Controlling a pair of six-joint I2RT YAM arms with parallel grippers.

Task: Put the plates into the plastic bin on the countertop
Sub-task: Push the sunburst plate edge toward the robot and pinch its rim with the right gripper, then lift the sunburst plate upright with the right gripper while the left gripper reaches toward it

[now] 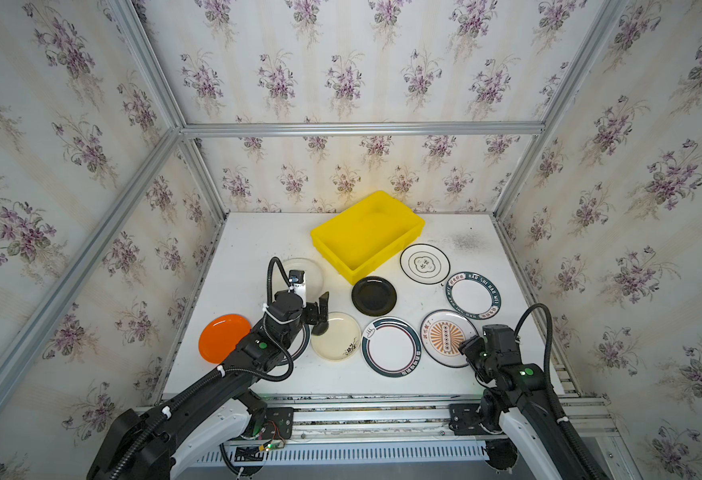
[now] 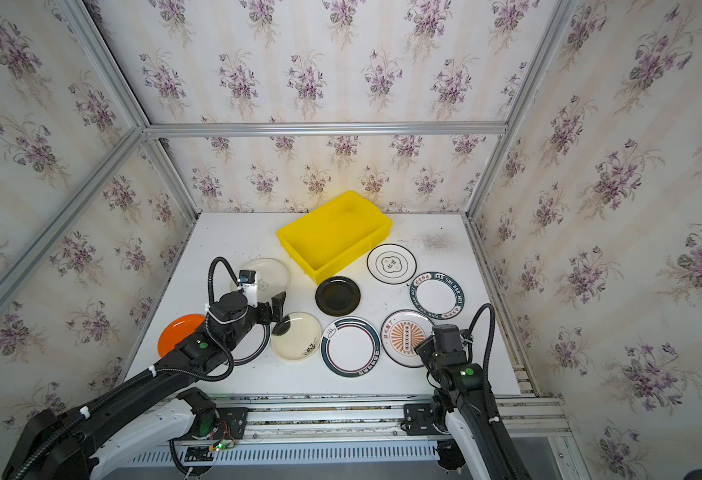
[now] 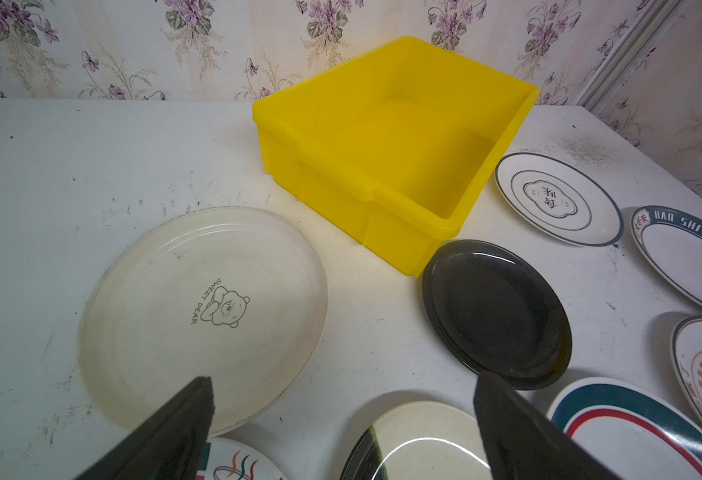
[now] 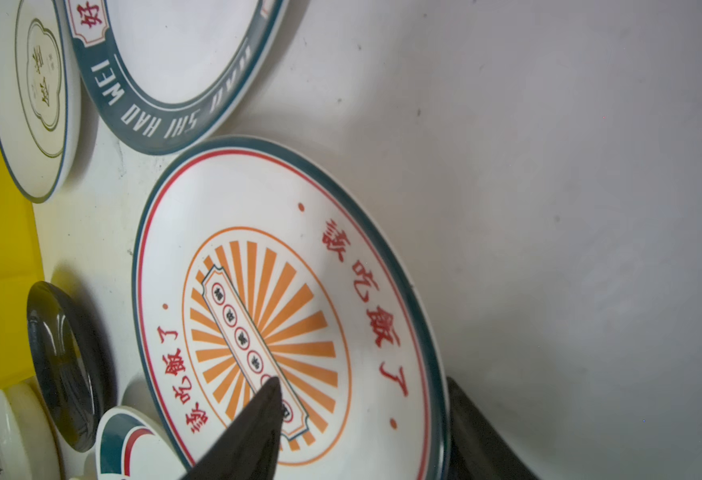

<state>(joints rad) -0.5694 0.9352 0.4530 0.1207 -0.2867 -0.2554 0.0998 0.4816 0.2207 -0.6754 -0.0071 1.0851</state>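
The empty yellow plastic bin (image 1: 332,226) (image 2: 299,226) (image 3: 366,195) stands at the back of the white countertop (image 1: 258,241). Several plates lie flat in front of it. My right gripper (image 1: 465,347) (image 4: 362,380) is open and straddles the near rim of the orange sunburst plate (image 1: 445,336) (image 4: 258,232): one finger is over its face, the other outside its rim. My left gripper (image 1: 315,303) (image 3: 343,378) hangs open and empty. It is above the gap between a cream bear-print plate (image 3: 199,307), a black plate (image 1: 373,296) (image 3: 495,311) and a small cream plate (image 1: 339,336).
A green-rimmed plate (image 1: 391,347), a lettered green-rimmed plate (image 1: 473,295) and a white emblem plate (image 1: 424,264) lie at the middle and right. An orange plate (image 1: 220,336) lies near the left edge. Another plate (image 1: 302,347) lies under my left arm. Papered walls with aluminium framing close in three sides.
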